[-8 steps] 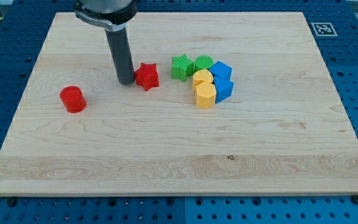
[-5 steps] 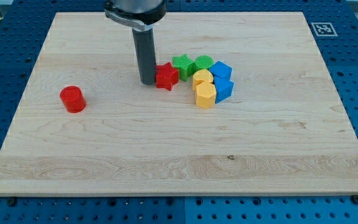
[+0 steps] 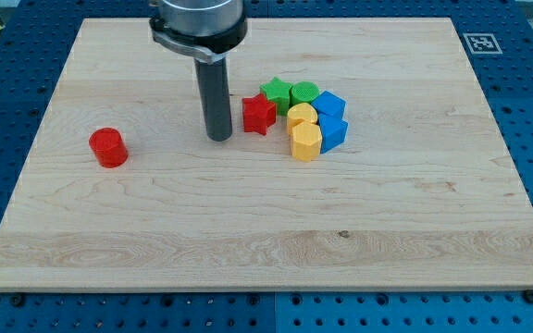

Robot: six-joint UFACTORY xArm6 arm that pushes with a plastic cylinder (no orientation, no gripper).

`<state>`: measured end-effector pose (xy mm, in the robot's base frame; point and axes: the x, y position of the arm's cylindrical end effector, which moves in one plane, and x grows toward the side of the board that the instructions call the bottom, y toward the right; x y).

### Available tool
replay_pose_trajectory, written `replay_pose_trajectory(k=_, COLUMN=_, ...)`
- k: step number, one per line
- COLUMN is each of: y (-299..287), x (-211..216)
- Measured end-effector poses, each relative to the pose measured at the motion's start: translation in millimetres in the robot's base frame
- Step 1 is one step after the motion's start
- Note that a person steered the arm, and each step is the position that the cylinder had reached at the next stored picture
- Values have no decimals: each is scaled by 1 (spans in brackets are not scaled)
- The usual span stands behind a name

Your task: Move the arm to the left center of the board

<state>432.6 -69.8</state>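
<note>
My tip (image 3: 218, 138) had backed off to nine o'clock of the red star (image 3: 258, 115) it had just shoved rightward; this gripperless end effector held nothing, the surface's (image 3: 248, 231) left centre remaining ahead.

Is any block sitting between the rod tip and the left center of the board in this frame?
Possibly: the red cylinder stands toward the view's left of my tip, slightly lower, near the board's left-center area. The red star and the cluster lie to the right, clear of the path.

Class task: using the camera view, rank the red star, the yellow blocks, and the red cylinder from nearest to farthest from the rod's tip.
From my tip:
1. Red star, just to the view's right, a small gap between.
2. Yellow blocks, further right in the cluster.
3. Red cylinder, alone to the view's left.
</note>
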Motion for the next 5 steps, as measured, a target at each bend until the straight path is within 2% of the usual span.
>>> replay_pose_trajectory(k=2, y=-1, x=0)
replay_pose_trajectory(k=4, y=-36, x=-37)
replay_pose_trajectory(k=5, y=-39, x=-41)
